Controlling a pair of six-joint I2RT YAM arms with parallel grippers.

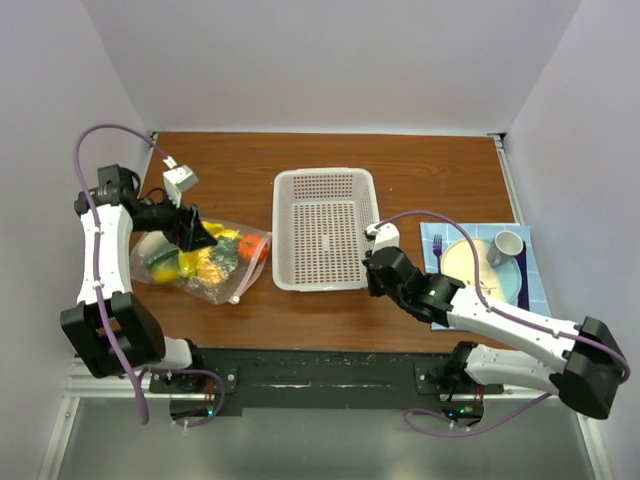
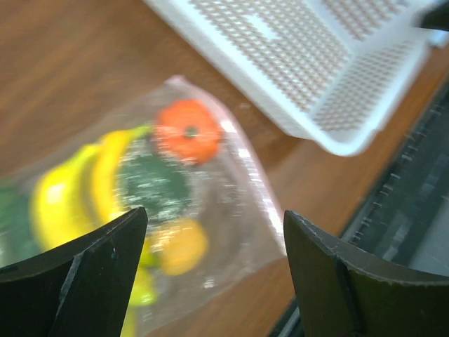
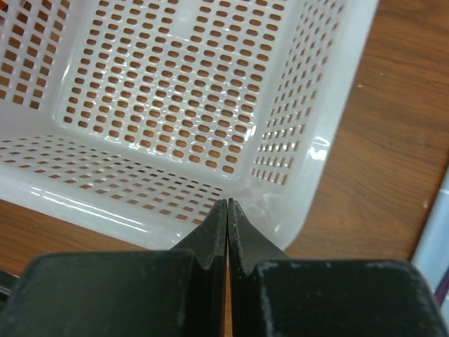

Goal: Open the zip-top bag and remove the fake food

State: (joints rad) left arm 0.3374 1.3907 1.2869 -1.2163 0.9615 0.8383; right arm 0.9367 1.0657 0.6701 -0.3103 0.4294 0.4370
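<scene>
The zip-top bag (image 1: 215,270) lies flat on the table's left side, with the fake food inside it. Through the clear plastic (image 2: 238,189) I see a yellow banana (image 2: 63,196), an orange piece (image 2: 188,130), a green one (image 2: 154,184) and a small yellow piece (image 2: 181,246). My left gripper (image 1: 203,236) hovers over the bag, open, with nothing between its fingers (image 2: 214,217). My right gripper (image 1: 372,272) is shut on nothing, its tips (image 3: 228,203) at the near right corner of the white basket.
The white perforated basket (image 1: 325,173) stands mid-table, just right of the bag (image 2: 337,133) (image 3: 337,126). At the right, a blue mat (image 1: 535,290) carries a beige plate (image 1: 462,262), a purple fork (image 1: 437,245) and a grey mug (image 1: 505,245). The black base rail (image 1: 320,365) runs along the near edge.
</scene>
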